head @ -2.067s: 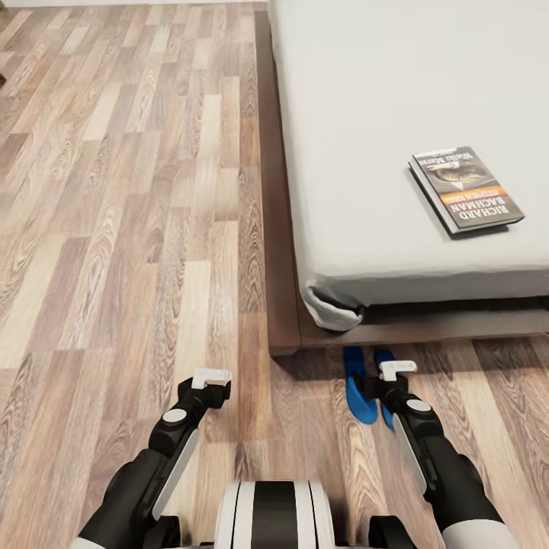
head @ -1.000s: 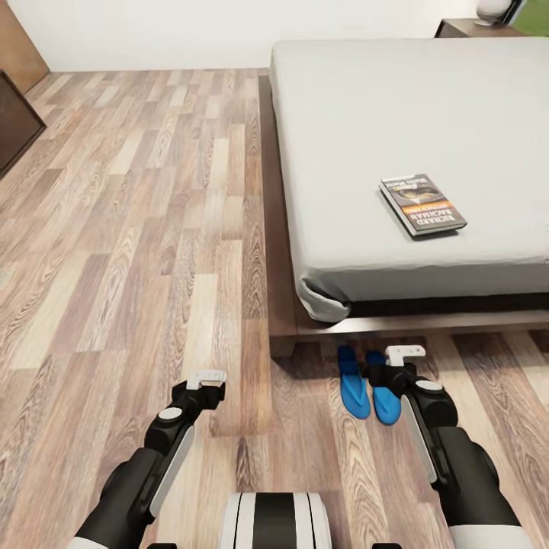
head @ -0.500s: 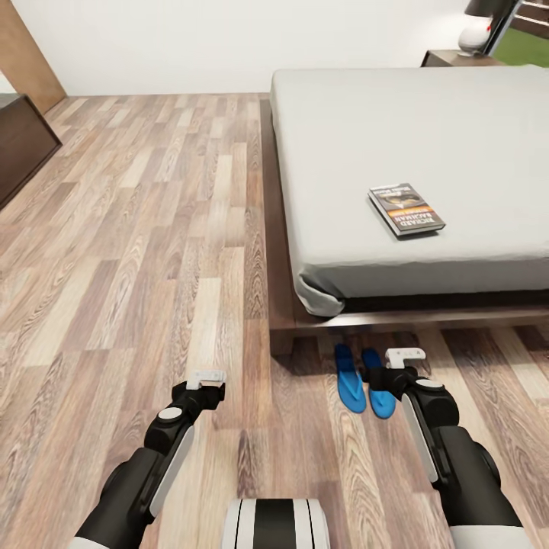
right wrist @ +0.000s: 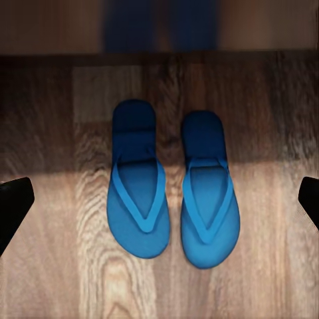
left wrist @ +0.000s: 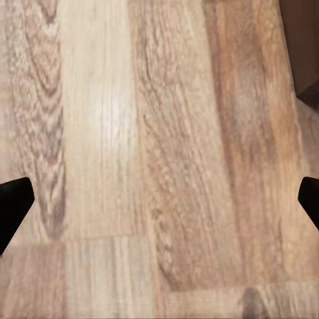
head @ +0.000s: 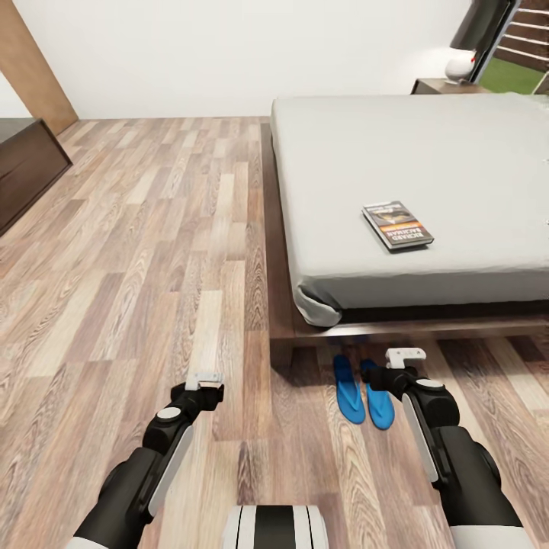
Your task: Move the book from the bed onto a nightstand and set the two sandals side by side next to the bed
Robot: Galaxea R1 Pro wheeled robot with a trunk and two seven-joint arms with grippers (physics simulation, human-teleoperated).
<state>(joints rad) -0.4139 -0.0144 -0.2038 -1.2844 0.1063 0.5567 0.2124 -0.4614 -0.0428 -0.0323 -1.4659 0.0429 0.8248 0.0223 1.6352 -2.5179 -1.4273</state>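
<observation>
Book [head: 397, 225] lay flat on bed [head: 457, 152] near its foot edge. Two sandals [right wrist: 169, 189] sat side by side on floor [head: 152, 229] just below bed frame, toes outward. Nightstand [head: 446, 86] beyond bed's far corner. Left end effector [head: 204, 379] & right end effector [head: 405, 354] both released, empty, over floor.

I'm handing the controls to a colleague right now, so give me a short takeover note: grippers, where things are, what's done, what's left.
Left gripper: jaws open, nothing held, over bare floor.
Right gripper: jaws open, nothing held, above the two sandals.
Sandals lie side by side on the floor at the bed's foot end, close to the frame: that part looks done.
Book lies flat on the mattress near the foot edge, untouched.
Left: pick up the book and set it on the nightstand at the far corner, where a lamp stands.
</observation>
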